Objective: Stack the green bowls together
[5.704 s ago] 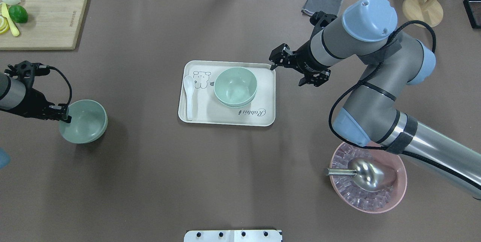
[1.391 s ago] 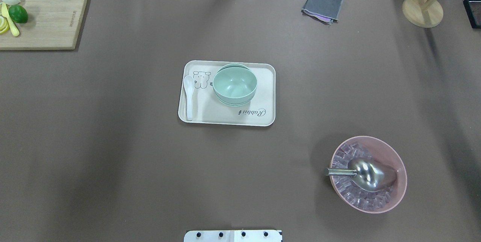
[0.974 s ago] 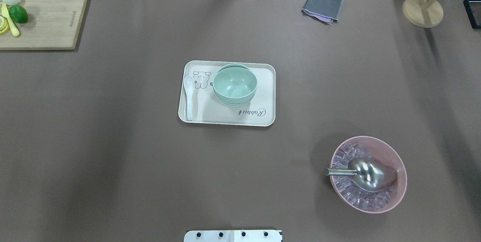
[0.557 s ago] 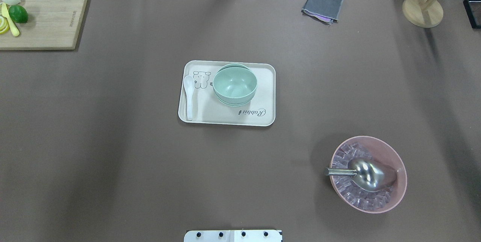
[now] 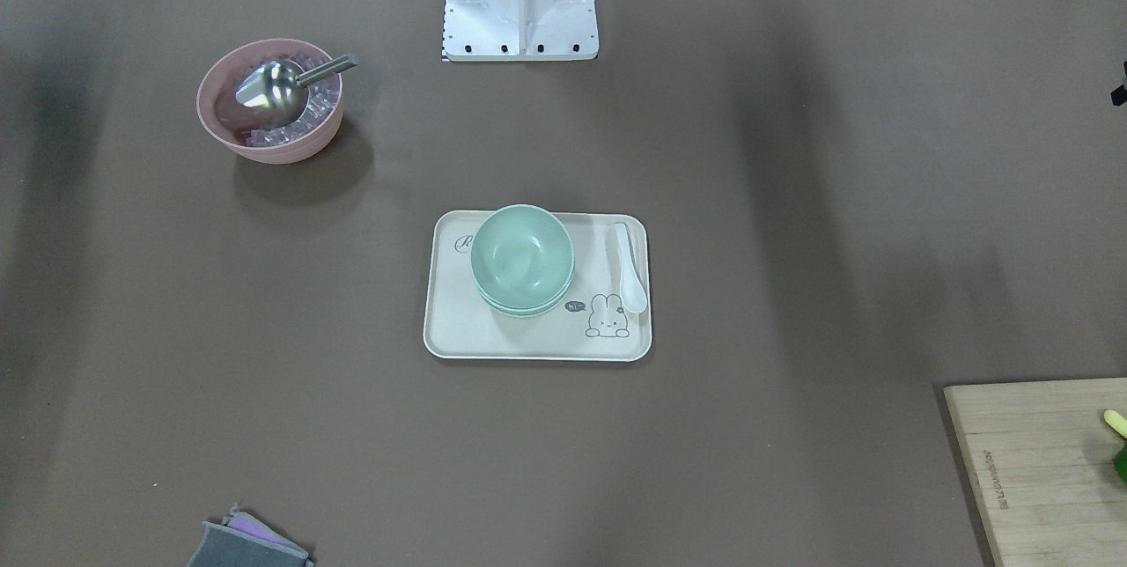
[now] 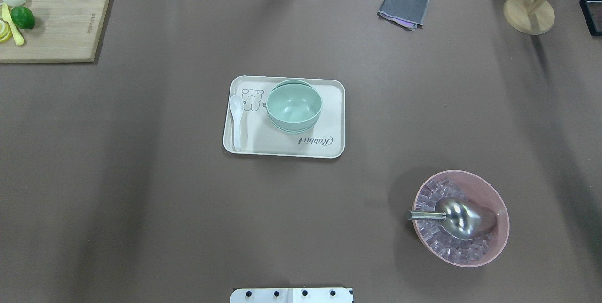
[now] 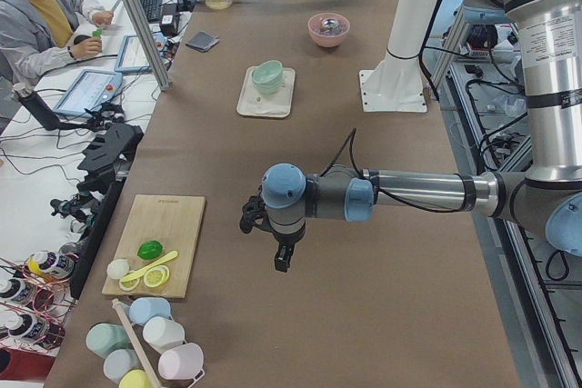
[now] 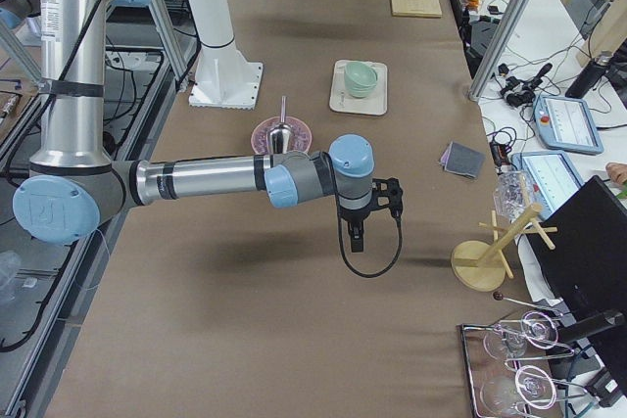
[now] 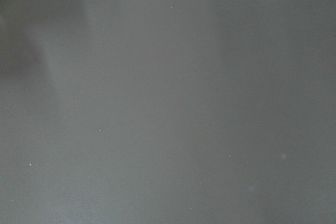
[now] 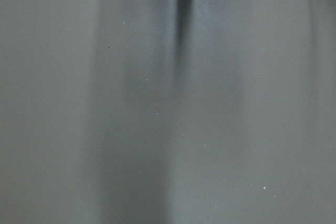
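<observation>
The green bowls sit nested in one stack on the cream tray at the table's middle; the stack also shows in the front view and in both side views. My left gripper hangs over bare table near the cutting board, far from the stack. My right gripper hangs over bare table at the other end. Both show only in the side views, so I cannot tell whether they are open or shut. Both wrist views show mostly bare brown table.
A white spoon lies on the tray's left. A pink bowl with ice and a metal scoop stands at front right. A cutting board with fruit, a grey cloth and a wooden stand lie along the back.
Since 5.7 s ago both arms have left the overhead view, and the bowl held at the left now sits on the tray's stack. Over the last 1.4 s nothing has moved.
</observation>
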